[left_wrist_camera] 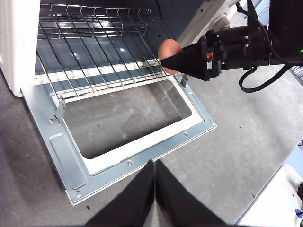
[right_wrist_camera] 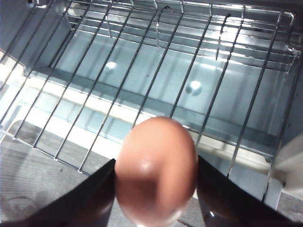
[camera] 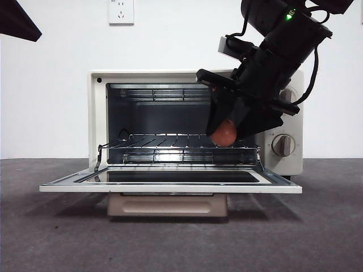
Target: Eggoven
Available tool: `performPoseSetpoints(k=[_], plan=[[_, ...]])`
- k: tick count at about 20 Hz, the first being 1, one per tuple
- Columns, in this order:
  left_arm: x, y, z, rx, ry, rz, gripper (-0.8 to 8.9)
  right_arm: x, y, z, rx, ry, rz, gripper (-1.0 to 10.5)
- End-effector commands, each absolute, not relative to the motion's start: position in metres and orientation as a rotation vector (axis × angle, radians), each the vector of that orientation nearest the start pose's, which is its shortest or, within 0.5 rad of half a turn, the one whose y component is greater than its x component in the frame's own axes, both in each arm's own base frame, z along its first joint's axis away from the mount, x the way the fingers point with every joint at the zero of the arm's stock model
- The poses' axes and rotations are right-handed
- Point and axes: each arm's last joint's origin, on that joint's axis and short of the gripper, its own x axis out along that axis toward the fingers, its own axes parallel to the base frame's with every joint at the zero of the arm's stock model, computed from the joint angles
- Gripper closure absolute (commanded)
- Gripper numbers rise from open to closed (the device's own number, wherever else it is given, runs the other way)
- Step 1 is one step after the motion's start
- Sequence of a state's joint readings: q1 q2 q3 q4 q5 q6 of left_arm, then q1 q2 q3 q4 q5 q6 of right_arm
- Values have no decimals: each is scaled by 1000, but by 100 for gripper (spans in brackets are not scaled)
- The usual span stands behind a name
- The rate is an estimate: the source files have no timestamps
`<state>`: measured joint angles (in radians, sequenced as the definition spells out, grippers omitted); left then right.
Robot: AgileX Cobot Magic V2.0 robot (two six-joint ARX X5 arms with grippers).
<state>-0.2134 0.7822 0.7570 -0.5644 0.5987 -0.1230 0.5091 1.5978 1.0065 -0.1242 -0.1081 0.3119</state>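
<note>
The cream toaster oven [camera: 101, 113] stands with its door [camera: 170, 184] folded down flat and its wire rack [camera: 170, 141] showing inside. My right gripper [camera: 227, 133] is shut on the reddish-brown egg [camera: 224, 134] and holds it on the rack's front right part, at the oven's mouth. In the right wrist view the egg [right_wrist_camera: 156, 170] sits between the two black jaws over the rack [right_wrist_camera: 142, 71]. The left wrist view shows the egg [left_wrist_camera: 169, 49], the right gripper [left_wrist_camera: 189, 59] and the open door [left_wrist_camera: 66, 156]. My left gripper [left_wrist_camera: 154, 165] is shut and empty, in front of the door.
Two grey knobs [camera: 283, 145] sit on the oven's right panel, partly behind the right arm. A wall socket [camera: 121, 11] is on the white wall behind. The oven stands on a dark grey tabletop [camera: 57, 238]. A black tip [camera: 20, 22] shows at the top left corner.
</note>
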Motion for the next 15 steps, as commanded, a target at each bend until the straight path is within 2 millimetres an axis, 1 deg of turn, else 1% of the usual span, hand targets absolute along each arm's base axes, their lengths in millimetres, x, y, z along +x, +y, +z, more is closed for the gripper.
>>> performPoseSetpoints(k=[1,5,10,15], plan=[[150,-49,295,-228,629,-757,808,295,170,212,140,807,470,704],[150,-49,295,-228,629,-757,808,296,171,215,143,788,473,632],[150,-49,295,-227,629,-758,808,295,170,221,147,776,478,597],[150,-49,295,-226,629,-758,808,293,169,229,152,755,483,595]])
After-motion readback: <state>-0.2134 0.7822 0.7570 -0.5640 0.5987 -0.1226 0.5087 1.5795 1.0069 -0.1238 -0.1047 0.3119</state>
